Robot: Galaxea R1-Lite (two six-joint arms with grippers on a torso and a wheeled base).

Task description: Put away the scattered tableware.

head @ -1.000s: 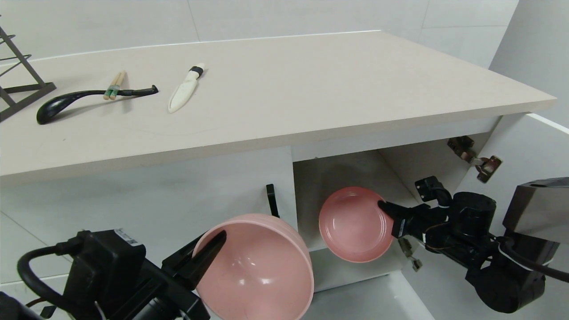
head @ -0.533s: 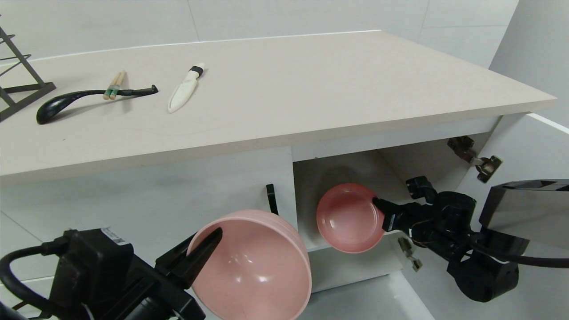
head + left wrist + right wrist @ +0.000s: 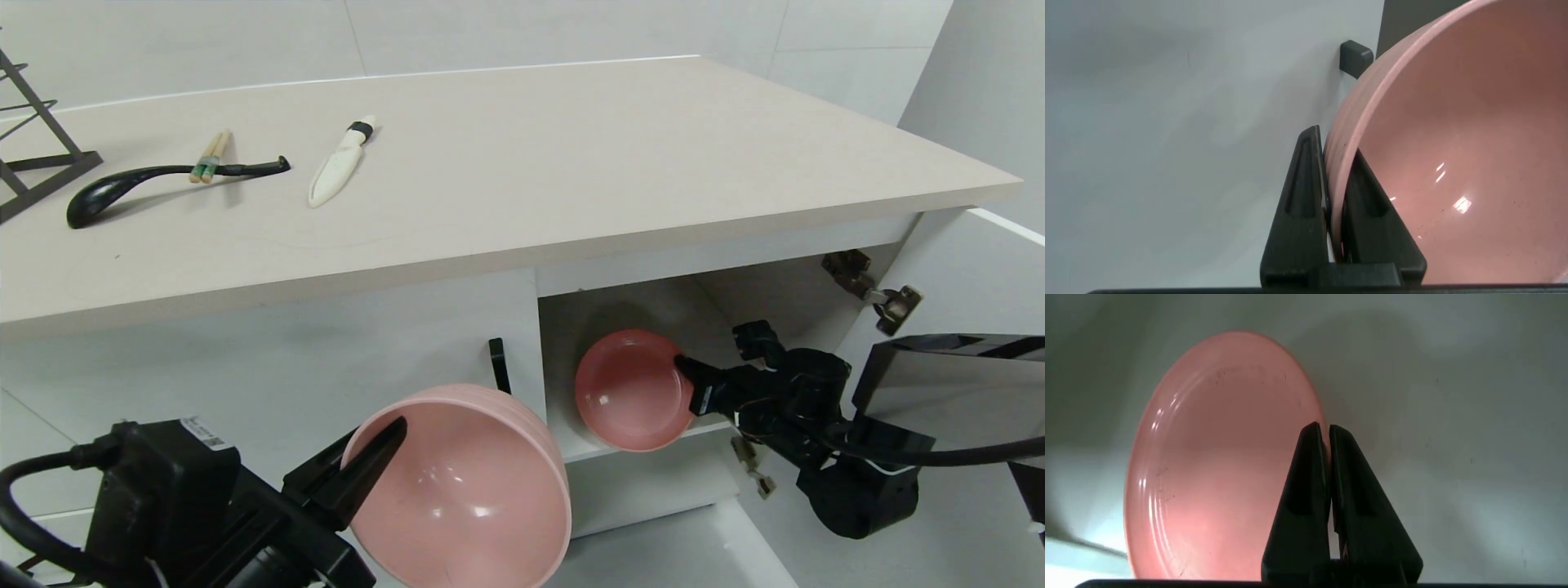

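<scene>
The shallow pink plastic plate (image 3: 629, 392) stands on edge inside the open cabinet compartment, low over its white shelf (image 3: 581, 447); whether it touches cannot be told. The right gripper (image 3: 682, 367) has it pinched at the rim, fingers closed on it. Outside, before the shut door, the deep pink plastic bowl (image 3: 465, 490) hangs with its rim clamped in the left gripper (image 3: 390, 437).

Risk noted: both holds are on a thin rim. Released while tilted, the plate would likely settle flat on the shelf. The bowl is near the black door handle (image 3: 496, 367) and could strike it.

A beige countertop (image 3: 571, 155) meets a white tiled wall (image 3: 531, 28), above white cabinets (image 3: 269, 359), one door (image 3: 980, 269) open.
</scene>
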